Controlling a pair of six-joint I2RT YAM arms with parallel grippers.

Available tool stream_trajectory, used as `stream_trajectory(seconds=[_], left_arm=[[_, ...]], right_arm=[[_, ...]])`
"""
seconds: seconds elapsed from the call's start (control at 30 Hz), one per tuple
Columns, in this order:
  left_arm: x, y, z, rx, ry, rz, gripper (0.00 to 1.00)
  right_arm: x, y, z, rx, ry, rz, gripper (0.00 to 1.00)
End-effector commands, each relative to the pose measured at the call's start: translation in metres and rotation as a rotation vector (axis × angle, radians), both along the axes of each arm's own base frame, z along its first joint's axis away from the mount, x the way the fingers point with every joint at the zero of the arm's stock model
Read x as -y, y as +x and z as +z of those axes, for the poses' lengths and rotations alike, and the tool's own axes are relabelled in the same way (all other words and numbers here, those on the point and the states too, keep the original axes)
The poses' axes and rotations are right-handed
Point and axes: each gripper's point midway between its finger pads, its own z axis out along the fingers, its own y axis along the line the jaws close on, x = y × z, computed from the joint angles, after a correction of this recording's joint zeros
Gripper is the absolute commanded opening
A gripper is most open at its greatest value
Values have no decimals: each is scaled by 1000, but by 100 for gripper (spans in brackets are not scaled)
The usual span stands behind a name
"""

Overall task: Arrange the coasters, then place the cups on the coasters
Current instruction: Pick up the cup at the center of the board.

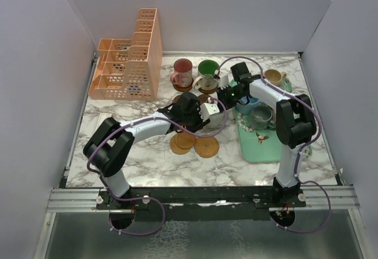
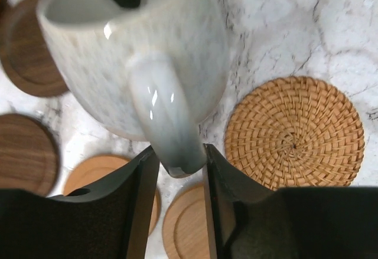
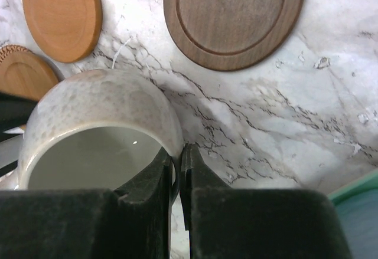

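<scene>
Right pincer [image 3: 179,156] is pinched shut on the rim of the white cup [image 3: 94,111], which is in the middle of the table [image 1: 147,158] by the coasters [image 3: 233,17], and the left pincer [image 2: 179,153] is around its handle, tight or loose I can't tell; the cup looks hard, shiny, slippery and easy to break, so the handle seems the safest hold.

No readable text, no labels or brands, no numbers or signs

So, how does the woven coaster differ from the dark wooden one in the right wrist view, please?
The woven coaster is pale tan, the dark wooden coaster deep brown. The woven coaster has a spiral weave; the dark wooden coaster is smooth with a ringed rim. Both are round and flat.
</scene>
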Motion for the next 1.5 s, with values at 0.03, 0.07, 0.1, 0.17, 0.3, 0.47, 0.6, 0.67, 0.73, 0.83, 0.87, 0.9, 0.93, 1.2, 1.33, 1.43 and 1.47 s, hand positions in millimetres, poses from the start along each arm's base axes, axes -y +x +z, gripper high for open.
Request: stream_trajectory(seconds=[0.03, 0.07, 0.1, 0.17, 0.3, 0.47, 0.6, 0.67, 0.73, 0.83, 0.87, 0.9, 0.93, 1.2, 1.33, 1.43, 1.47], left_arm=[[-14, -7, -30, -142, 105, 39, 48], [-11, -4, -28, -142, 102, 44, 51], [-10, -3, -28, -149, 104, 51, 54], [-9, 2, -26, -149, 101, 73, 59], [-5, 5, -17, -143, 77, 83, 71], [2, 4, 9, -115, 22, 56, 77], [8, 10, 29, -89, -8, 58, 78], [12, 15, 41, -77, -22, 67, 78], [17, 18, 50, -78, -34, 74, 78], [25, 20, 52, -86, -25, 72, 78], [26, 21, 51, -88, -16, 74, 78], [28, 22, 50, -88, -10, 75, 78], [28, 21, 44, -97, 7, 77, 76], [41, 24, 36, -101, 63, 61, 55], [44, 23, 30, -112, 83, 53, 47], [46, 22, 26, -119, 90, 46, 39], [46, 21, 25, -121, 90, 45, 36]], right_arm=[[-4, -6, 38, 64, 7, 0, 1], [-4, -6, 39, 70, 2, -8, 1], [-2, -5, 39, 75, -7, -16, 1], [1, -4, 40, 89, -28, -30, 1], [8, -1, 41, 111, -67, -60, 1], [19, 7, 42, 135, -128, -108, 1], [23, 11, 43, 142, -162, -129, 1], [24, 13, 44, 146, -178, -137, 1], [25, 13, 45, 147, -186, -143, 1], [25, 15, 48, 152, -196, -152, 1], [26, 15, 49, 154, -200, -154, 1], [26, 15, 51, 159, -201, -156, 1], [25, 15, 53, 163, -202, -156, 1], [22, 14, 57, 174, -206, -153, 1], [21, 14, 58, 175, -203, -150, 1], [20, 12, 59, 171, -197, -145, 1], [20, 12, 59, 172, -195, -144, 1]])
